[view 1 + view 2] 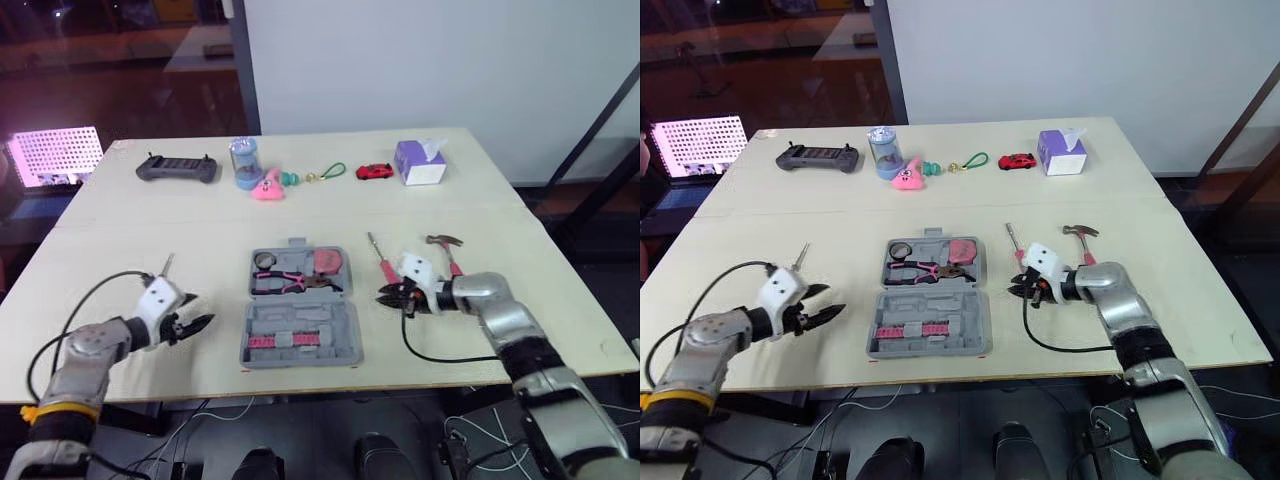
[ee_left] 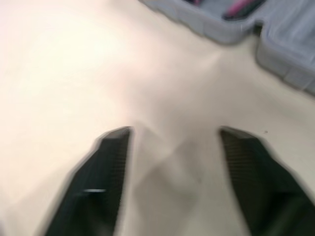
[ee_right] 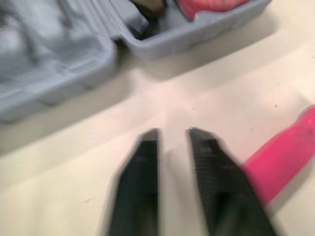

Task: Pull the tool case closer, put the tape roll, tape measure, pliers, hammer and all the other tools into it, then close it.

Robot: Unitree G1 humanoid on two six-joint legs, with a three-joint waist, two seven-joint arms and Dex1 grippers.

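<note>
Grey tool case (image 1: 322, 318) lies between two empty claws: left claw (image 1: 199, 311) spread wide, right claw (image 1: 386, 297) barely parted beside one screwdriver (image 1: 443, 242).

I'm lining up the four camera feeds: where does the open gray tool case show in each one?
Left eye view: the tool case lies open mid-table, between the two arms.
Right eye view: the same mid-table spot.
Left wrist view: its gray wall lies ahead of the left end effector.
Right wrist view: its wall lies ahead of the right end effector.
Shared landmark: the seam between its two halves.
</note>
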